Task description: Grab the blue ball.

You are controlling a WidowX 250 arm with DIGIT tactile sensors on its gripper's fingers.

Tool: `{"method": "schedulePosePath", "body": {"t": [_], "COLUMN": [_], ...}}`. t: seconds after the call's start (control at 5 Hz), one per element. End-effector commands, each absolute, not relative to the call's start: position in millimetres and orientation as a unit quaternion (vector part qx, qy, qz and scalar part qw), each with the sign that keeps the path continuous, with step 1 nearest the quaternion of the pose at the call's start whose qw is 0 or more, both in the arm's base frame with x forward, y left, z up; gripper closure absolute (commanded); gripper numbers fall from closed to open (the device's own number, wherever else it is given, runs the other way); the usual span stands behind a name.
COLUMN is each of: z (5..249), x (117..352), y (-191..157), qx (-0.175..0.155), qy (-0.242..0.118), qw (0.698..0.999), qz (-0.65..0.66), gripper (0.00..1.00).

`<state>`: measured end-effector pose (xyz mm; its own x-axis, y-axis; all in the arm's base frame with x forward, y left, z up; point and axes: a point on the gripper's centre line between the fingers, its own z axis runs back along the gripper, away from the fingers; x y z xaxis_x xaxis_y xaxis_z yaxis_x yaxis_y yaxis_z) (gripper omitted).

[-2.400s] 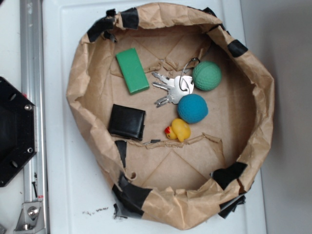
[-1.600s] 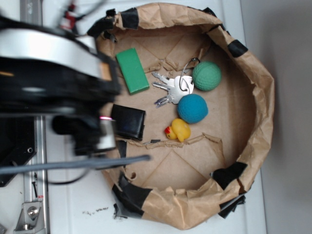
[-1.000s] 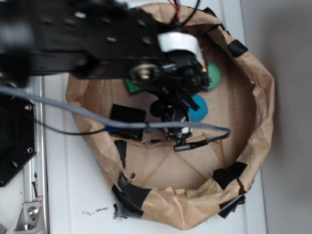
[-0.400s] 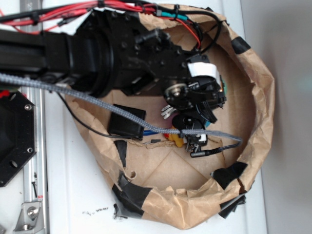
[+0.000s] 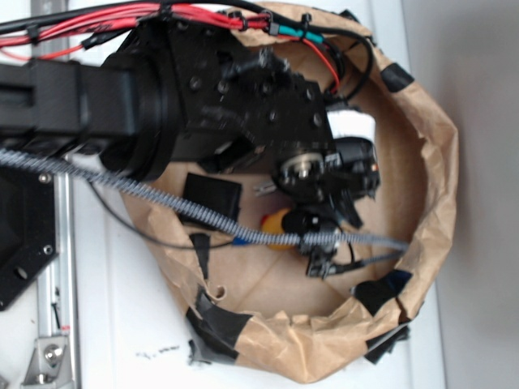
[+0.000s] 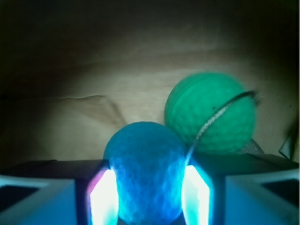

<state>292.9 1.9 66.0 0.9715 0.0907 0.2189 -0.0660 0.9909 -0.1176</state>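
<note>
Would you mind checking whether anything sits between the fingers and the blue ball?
I cannot tell whether the key ring wire does; it runs down close to the right finger. In the wrist view the blue ball sits directly between both fingers; the green ball lies behind it.

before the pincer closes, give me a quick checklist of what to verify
1. The blue ball sits between the pincer fingers: ok, one glowing pad on each side in the wrist view.
2. Pincer open: ok.
3. The target is the blue one, not the green ball: ok, green sits behind and to the right.
4. Key ring wire clear of the fingers: cannot tell, it runs down close to the right pad.
5. Yellow duck clear: cannot tell, mostly hidden under the arm.
</note>
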Motion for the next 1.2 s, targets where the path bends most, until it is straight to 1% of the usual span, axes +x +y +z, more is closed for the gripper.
{"method": "schedulePosePath", "body": {"t": [0.0, 0.2, 0.4, 0.6, 0.8, 1.0], "z": [126.1, 120.4, 121.0, 152.5, 186.2, 206.1], "x": [305.0, 303.8, 302.9, 294.1, 263.3, 248.4], "y": [-4.7, -1.7, -1.1, -7.3, 14.3, 40.4], "qx": [-0.061, -0.05, -0.048, -0.035, -0.036, 0.008], "qy": [-0.153, -0.138, -0.132, -0.136, -0.073, -0.086], "qw": [0.986, 0.989, 0.99, 0.99, 0.996, 0.996], "qz": [0.023, 0.022, 0.026, -0.017, -0.022, 0.031], "gripper": [1.0, 1.0, 1.0, 1.0, 1.0, 1.0]}}
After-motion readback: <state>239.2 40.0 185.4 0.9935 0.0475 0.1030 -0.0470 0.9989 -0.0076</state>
